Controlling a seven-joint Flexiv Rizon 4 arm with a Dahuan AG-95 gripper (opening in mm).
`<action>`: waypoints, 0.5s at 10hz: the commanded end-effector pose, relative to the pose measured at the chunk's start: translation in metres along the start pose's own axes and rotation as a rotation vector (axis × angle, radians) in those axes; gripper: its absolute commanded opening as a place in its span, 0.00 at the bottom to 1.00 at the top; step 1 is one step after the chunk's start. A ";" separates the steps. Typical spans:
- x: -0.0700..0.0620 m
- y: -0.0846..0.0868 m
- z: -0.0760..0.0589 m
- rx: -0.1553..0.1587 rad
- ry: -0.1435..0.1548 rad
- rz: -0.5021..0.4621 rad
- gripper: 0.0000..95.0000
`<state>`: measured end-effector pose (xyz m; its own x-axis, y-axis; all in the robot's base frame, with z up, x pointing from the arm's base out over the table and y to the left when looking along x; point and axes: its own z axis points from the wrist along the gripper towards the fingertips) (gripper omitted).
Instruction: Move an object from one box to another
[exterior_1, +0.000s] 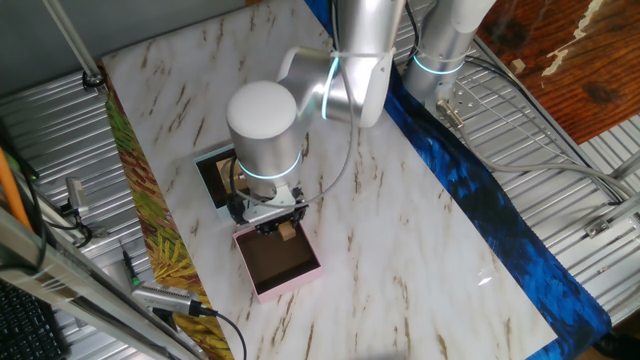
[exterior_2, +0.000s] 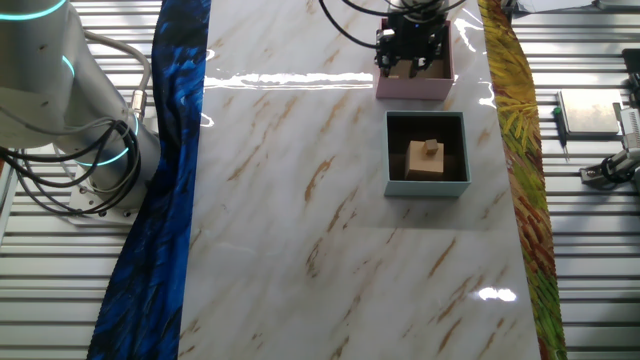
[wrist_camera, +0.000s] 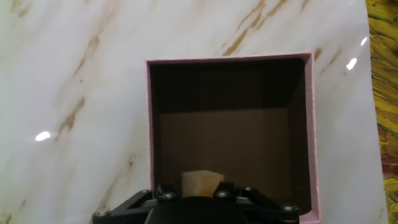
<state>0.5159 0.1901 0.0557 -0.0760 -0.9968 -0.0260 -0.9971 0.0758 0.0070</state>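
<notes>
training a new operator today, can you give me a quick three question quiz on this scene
1. True or false: the pincer is above the pink box.
2. Which box has wooden blocks resting inside it: A) the pink box, B) the light-blue box, C) neither?
3. Fill in: the pincer is shut on a small ____.

Key: 1 true. 2 B. 3 wooden block.

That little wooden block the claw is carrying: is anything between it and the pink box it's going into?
Nothing visible. The gripper holds the wooden block over the open pink box, whose brown floor below looks bare.
</notes>
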 end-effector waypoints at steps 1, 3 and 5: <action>-0.001 0.001 -0.007 0.002 -0.027 0.020 0.40; -0.005 0.002 -0.025 0.004 -0.008 0.027 0.40; -0.008 0.006 -0.044 0.004 0.003 0.050 0.20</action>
<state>0.5093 0.1973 0.1008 -0.1251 -0.9919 -0.0204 -0.9921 0.1250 0.0044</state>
